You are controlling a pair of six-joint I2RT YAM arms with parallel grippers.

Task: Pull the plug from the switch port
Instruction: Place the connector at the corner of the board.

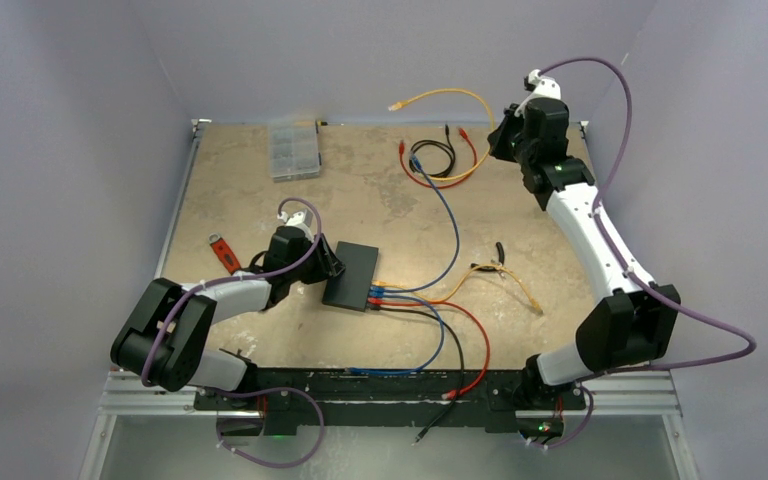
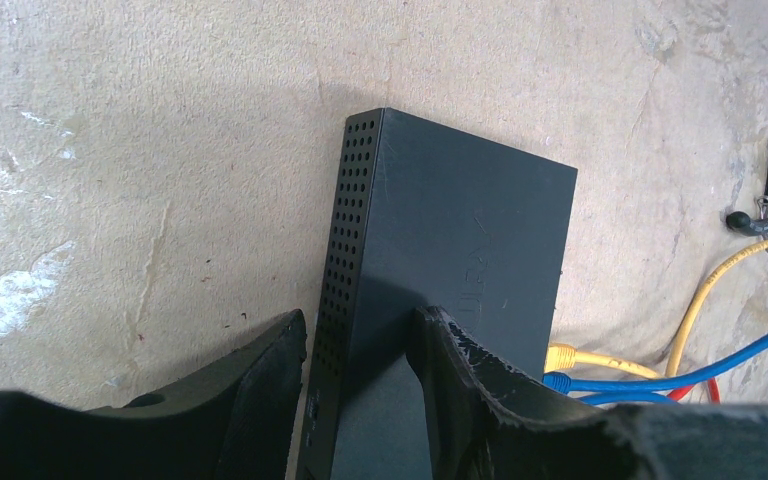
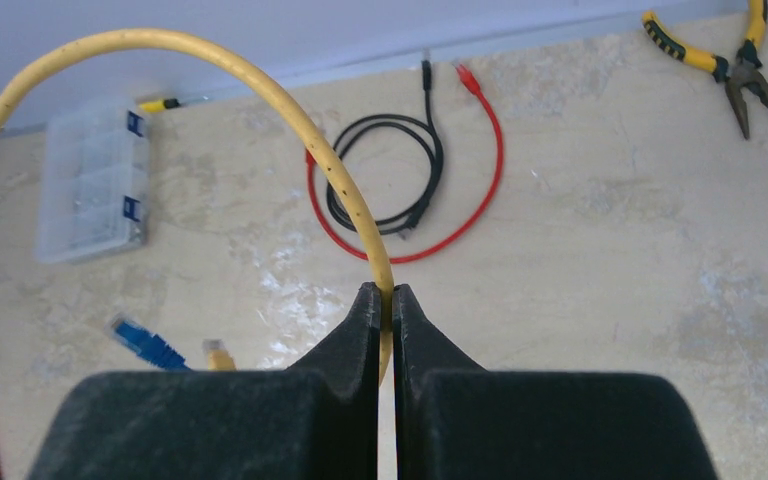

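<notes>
The flat black switch lies mid-table, with yellow, blue, red and black cables plugged into its near right edge. My left gripper is part open over the switch's left edge. In the left wrist view one finger lies beside the perforated side wall and the other on top of the switch. A yellow plug and a blue plug sit in its ports. My right gripper is raised at the far right, shut on a loose yellow cable. That cable's free plug hangs in the air.
A clear compartment box stands at the back left. Coiled red and black leads and a loose blue plug lie at the back. Black-handled pliers lie right of the switch. A red tool lies on the left.
</notes>
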